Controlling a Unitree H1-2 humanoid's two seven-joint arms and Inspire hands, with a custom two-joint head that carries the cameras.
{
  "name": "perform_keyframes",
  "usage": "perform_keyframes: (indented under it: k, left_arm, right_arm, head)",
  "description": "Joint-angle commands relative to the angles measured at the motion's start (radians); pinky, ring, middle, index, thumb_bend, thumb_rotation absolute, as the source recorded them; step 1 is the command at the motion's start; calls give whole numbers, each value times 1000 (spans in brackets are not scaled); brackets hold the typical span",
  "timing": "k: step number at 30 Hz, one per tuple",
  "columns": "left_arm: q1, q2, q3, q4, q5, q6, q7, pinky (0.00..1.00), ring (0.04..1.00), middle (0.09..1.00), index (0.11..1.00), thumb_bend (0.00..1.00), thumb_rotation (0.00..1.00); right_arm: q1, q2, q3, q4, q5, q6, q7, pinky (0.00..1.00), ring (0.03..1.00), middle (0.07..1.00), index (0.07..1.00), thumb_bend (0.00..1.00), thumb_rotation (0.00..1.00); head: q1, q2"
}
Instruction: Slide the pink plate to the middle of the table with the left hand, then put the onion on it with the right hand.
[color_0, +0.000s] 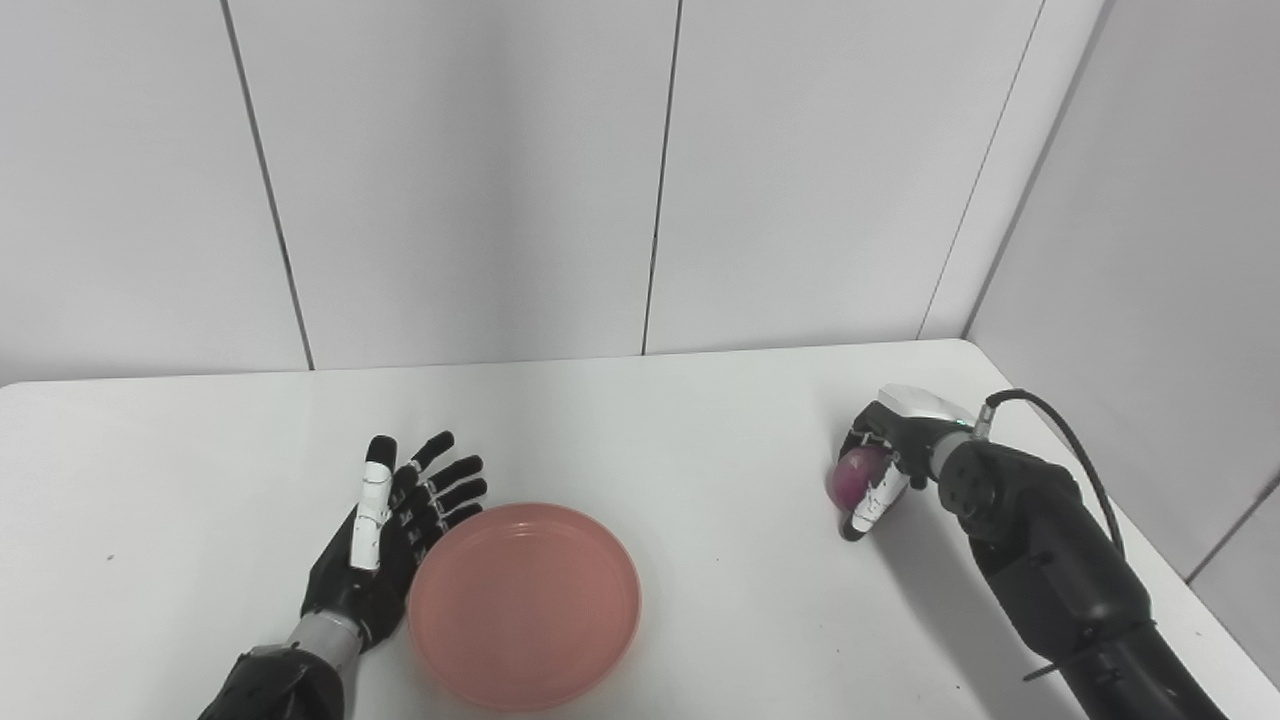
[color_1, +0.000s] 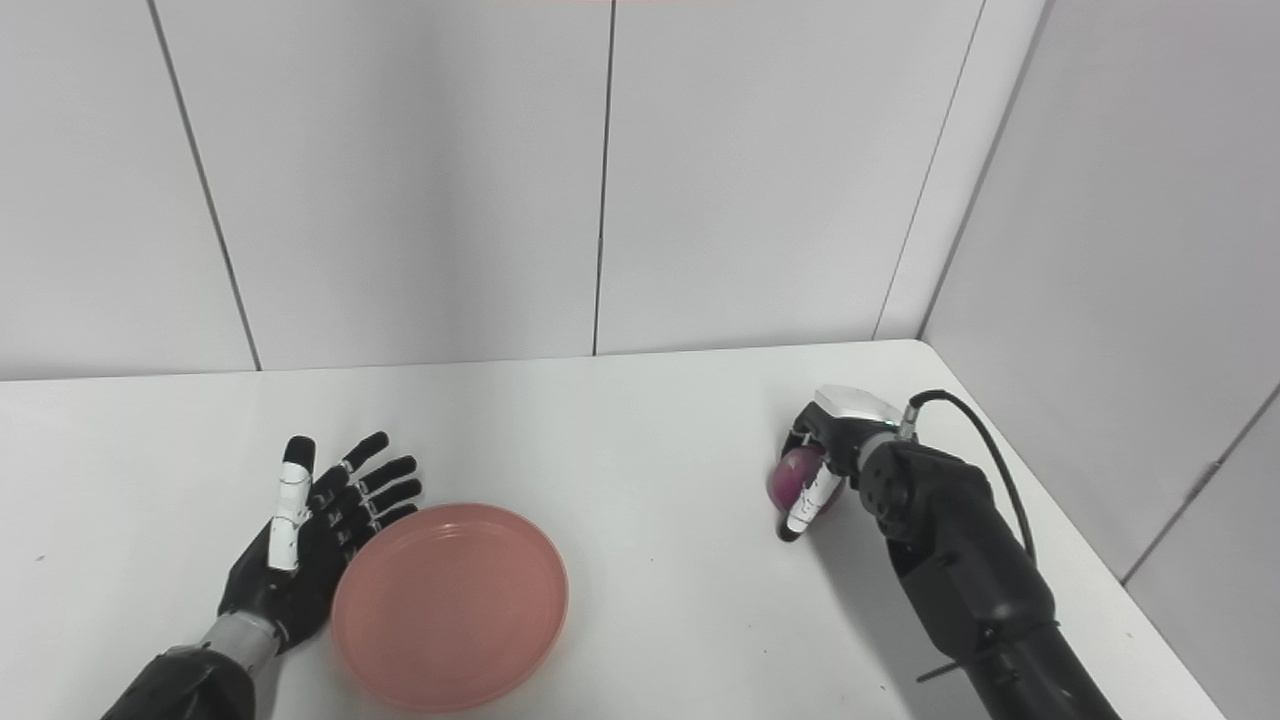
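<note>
Onion (color_0: 858, 476) clasped in right hand (color_0: 885, 468), pink plate (color_0: 524, 604) lying flat

white table (color_0: 640, 420), grey panelled wall (color_0: 460, 170)

The plate (color_0: 525, 605) looks like smooth matt pink plastic, the counter (color_0: 650, 430) smooth matt white, the onion (color_0: 858, 477) glossy purple.

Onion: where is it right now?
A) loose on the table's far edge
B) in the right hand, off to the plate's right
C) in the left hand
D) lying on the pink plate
B: the right hand is closed around the onion, well apart from the empty pink plate.
</note>
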Motion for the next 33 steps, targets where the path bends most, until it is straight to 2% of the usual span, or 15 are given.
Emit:
perform_keyframes:
  k: [1, 8, 11, 14, 19, 24, 27, 30, 33]
  left_arm:
    - [29, 3, -4, 28, 16, 43, 22, 830, 822, 824, 893, 854, 961]
    - [28, 2, -8, 24, 18, 44, 22, 829, 823, 826, 895, 852, 971]
    - [26, 0, -9, 25, 21, 43, 24, 827, 820, 823, 895, 855, 970]
    - [26, -4, -11, 26, 23, 43, 29, 826, 818, 823, 894, 858, 969]
    - [29, -11, -16, 20, 25, 43, 34, 822, 820, 825, 897, 851, 970]
    - [30, -23, -21, 17, 27, 48, 47, 827, 822, 826, 899, 854, 966]
    - [29, -29, -27, 23, 30, 44, 51, 831, 827, 832, 903, 857, 964]
    - [29, -39, -36, 28, 39, 36, 58, 833, 825, 831, 905, 866, 965]
    - [29, -49, -44, 29, 48, 32, 67, 835, 825, 830, 907, 870, 971]
  right_arm:
    - [-24, -30, 4, -19, 10, 5, 13, 305, 400, 527, 454, 526, 0]
    - [-50, -45, 27, -114, 9, 5, 52, 331, 437, 517, 468, 527, 0]
    - [-68, -44, 36, -185, 8, 4, 72, 285, 377, 478, 502, 528, 0]
    - [-84, -30, 36, -242, 3, 5, 86, 278, 365, 476, 502, 529, 0]
    - [-107, -13, 43, -316, 29, -6, 78, 228, 300, 441, 531, 524, 0]
    - [-136, 6, 63, -378, 33, -11, 91, 226, 302, 432, 530, 524, 0]
    - [-152, 14, 79, -401, 34, -18, 97, 258, 337, 444, 525, 526, 0]
    - [-176, 28, 118, -427, 15, -34, 104, 290, 366, 441, 522, 527, 0]
    - [-190, 50, 134, -437, 26, -36, 100, 276, 352, 428, 523, 526, 0]
  head:
    - [1, 2]
    - [8, 4]
    - [15, 4]
    - [24, 4]
    - [45, 6]
    - [80, 7]
    - [96, 6]
    - [130, 4]
    - [165, 5]
